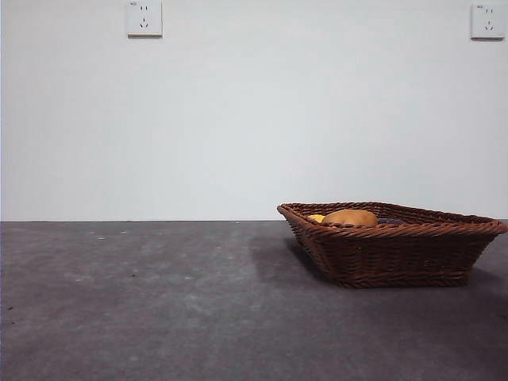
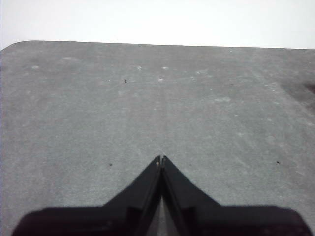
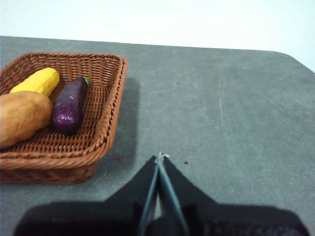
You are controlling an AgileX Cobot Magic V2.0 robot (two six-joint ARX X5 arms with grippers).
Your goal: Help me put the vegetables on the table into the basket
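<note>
The brown wicker basket (image 1: 397,254) stands on the dark grey table (image 1: 159,302) at the right in the front view. Over its rim show the tan potato (image 1: 349,217), a bit of yellow corn (image 1: 317,217) and a dark sliver of eggplant (image 1: 389,221). In the right wrist view the basket (image 3: 106,118) holds the corn (image 3: 37,81), the purple eggplant (image 3: 70,104) and the potato (image 3: 19,118) side by side. My right gripper (image 3: 160,156) is shut and empty over bare table beside the basket. My left gripper (image 2: 161,158) is shut and empty over bare table.
A white wall with two sockets (image 1: 144,17) (image 1: 487,20) rises behind the table. The table's far edge (image 2: 147,44) and a rounded corner show in the left wrist view. Neither arm shows in the front view.
</note>
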